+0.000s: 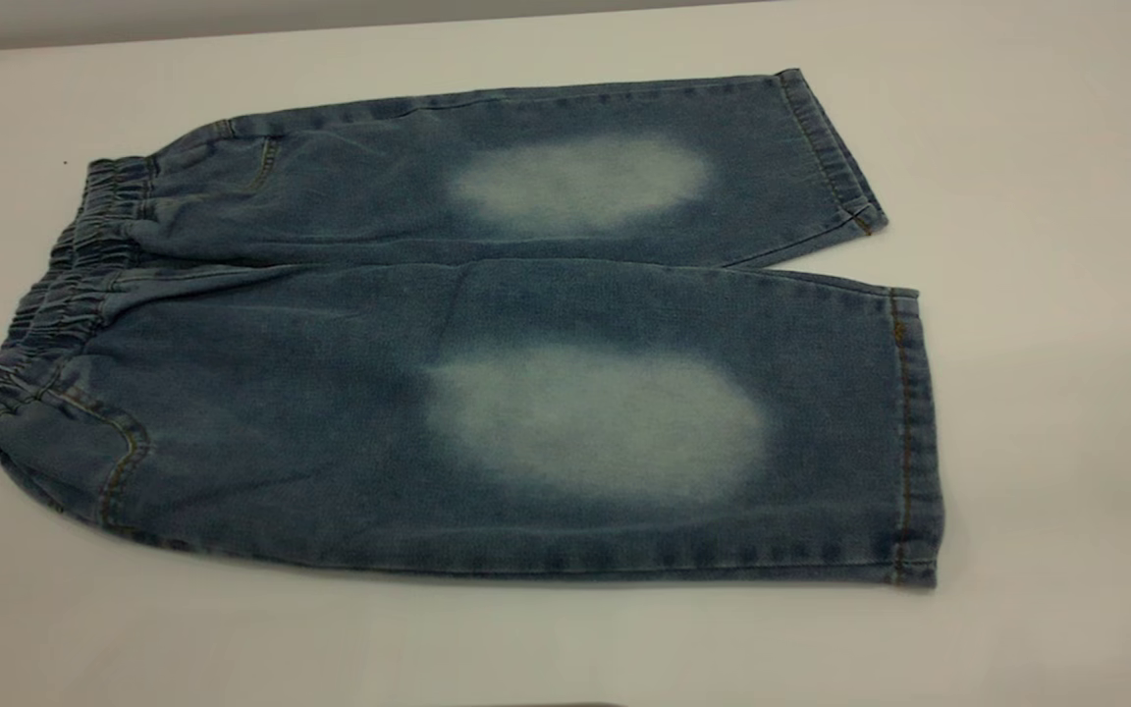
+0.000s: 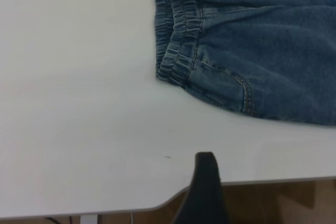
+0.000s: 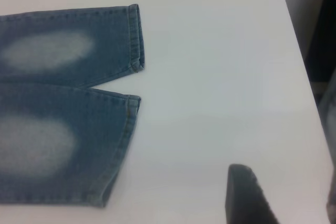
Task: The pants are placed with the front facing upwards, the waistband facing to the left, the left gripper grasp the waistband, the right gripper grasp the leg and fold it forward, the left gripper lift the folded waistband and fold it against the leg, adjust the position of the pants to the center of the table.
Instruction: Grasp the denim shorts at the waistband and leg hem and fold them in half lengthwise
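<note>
- Black tapered finger tip of the left tool (image 2: 206,182) hangs near the table edge, well apart from the puckered dark-blue elastic waistband (image 2: 176,51); whether it is open, I cannot tell.
- Right tool (image 3: 245,195) likewise, apart from the stitched leg hems.
- Small blue denim pants (image 1: 487,334) lie flat, front up, pale ovals showing, on the smooth white table (image 1: 1047,393).
</note>
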